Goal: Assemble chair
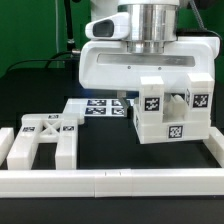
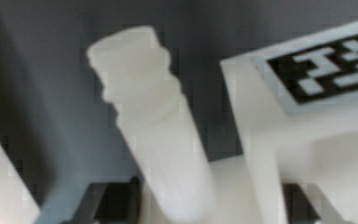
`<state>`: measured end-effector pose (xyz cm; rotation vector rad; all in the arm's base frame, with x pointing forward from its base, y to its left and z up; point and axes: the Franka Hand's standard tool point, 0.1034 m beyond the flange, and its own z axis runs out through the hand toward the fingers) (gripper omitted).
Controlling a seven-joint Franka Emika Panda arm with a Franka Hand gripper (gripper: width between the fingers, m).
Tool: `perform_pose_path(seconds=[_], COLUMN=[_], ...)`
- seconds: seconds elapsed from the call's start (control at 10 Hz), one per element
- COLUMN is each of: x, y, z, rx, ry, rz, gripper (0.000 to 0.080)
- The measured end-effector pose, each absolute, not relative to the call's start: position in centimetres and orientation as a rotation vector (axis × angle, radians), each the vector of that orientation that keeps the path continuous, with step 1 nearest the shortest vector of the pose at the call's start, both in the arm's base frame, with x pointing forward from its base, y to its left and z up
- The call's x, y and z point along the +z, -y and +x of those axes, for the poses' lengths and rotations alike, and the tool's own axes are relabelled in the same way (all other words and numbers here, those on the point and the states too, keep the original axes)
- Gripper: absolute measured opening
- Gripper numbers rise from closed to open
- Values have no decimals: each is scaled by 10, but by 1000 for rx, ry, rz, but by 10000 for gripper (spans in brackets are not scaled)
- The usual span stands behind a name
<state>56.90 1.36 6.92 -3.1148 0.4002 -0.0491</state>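
- The border rail [image 1: 110,182], long, low and white, lies nearest the exterior camera and crosses the whole foreground.
- The gripper [image 1: 150,92] hangs at the top middle of that view. Its body is broad and white, and it is grasping the tagged chair part.
- The tagged chair part [image 1: 172,108], a blocky white piece with square tags on its faces, is held between the gripper's fingers, close against its underside.
- In the wrist view, a blurred white ribbed post [image 2: 149,130] stands upright close to the lens, beside a tagged white face [image 2: 318,70].
- The marker board [image 1: 98,105] lies flat on the black table [image 1: 30,85] at 8 o'clock from the gripper.
- The X-braced frame [image 1: 45,133] lies flat farther out at 8 o'clock, well apart from the gripper and just behind the rail.
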Motion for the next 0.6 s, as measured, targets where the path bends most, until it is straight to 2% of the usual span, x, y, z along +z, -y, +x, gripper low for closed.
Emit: perform_pose_path(seconds=[0.2, 0.4, 0.6], x=[79, 91, 86], y=[8, 1, 10], z=[549, 545, 539], rx=[300, 524, 737], ry=[-527, -596, -595], rz=[-3061, -3015, -2972], gripper=[320, 320, 320])
